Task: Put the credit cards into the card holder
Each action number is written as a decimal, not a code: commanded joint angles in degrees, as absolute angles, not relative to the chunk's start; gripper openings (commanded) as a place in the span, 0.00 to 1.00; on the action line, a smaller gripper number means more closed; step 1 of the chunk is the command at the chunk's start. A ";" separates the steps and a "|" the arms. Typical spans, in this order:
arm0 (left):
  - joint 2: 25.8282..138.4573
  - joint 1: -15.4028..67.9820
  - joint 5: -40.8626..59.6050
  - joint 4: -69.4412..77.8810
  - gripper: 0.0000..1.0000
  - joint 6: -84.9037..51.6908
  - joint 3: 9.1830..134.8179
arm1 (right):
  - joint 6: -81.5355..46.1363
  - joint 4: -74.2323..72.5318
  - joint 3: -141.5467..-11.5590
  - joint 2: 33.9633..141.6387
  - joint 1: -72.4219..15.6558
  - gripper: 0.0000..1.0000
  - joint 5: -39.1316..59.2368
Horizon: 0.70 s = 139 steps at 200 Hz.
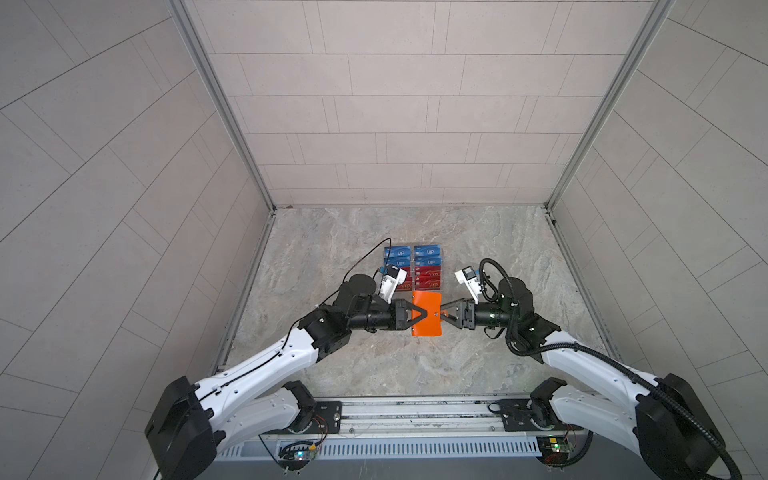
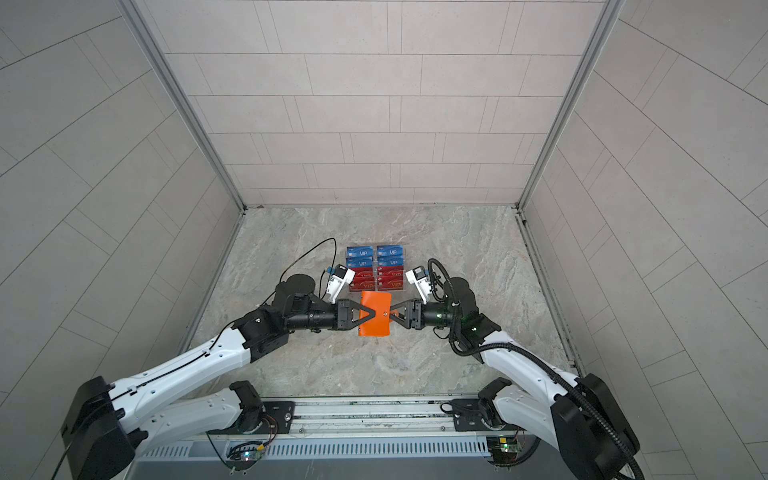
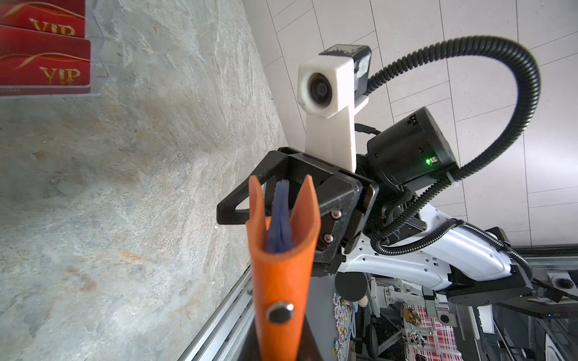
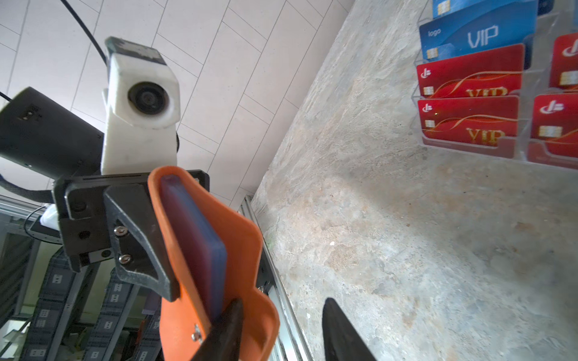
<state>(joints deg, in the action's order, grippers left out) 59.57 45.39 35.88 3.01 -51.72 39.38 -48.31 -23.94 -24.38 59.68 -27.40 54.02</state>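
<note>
Surroundings: a clear tiered stand (image 1: 412, 286) sits on the marbled table (image 1: 478, 365), toward the back wall from both grippers. The left arm's wrist camera (image 1: 390, 284) overlaps the stand's near left corner in both top views. The right arm's wrist camera (image 1: 469, 280) sits just beside the stand's right side.

Containers: the stand holds the credit cards (image 1: 428, 272) in two columns, blue cards (image 4: 475, 34) on the rear tiers and red cards (image 4: 469, 122) on the front tiers. The orange card holder (image 1: 428, 299) is just in front of the stand, between the two grippers. Its covers are parted in a V, showing a bluish block of sleeves (image 4: 194, 234). Whether any card sits in the sleeves cannot be told.

Tools: the left gripper (image 1: 426, 313) is clamped narrow on the holder's left side. The right gripper (image 1: 441, 314) is at the edge with the snap (image 3: 280, 311). Its jaws are apart, with one finger (image 4: 225, 331) against a cover and the other clear of it.
</note>
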 commanded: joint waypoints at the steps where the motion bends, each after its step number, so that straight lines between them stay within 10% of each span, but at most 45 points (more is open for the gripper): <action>1: 58.97 45.59 37.58 7.21 0.00 -52.35 38.28 | -52.62 -32.23 -23.58 59.18 -27.41 0.44 57.58; 139: 59.50 44.83 43.31 22.29 0.00 -55.61 36.67 | -65.02 -44.15 -24.21 56.18 -28.07 0.35 61.23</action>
<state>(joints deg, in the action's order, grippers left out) 59.42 45.12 41.45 17.50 -55.90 36.93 -62.15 -41.12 -22.41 57.78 -27.20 58.74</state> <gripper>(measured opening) 0.121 0.381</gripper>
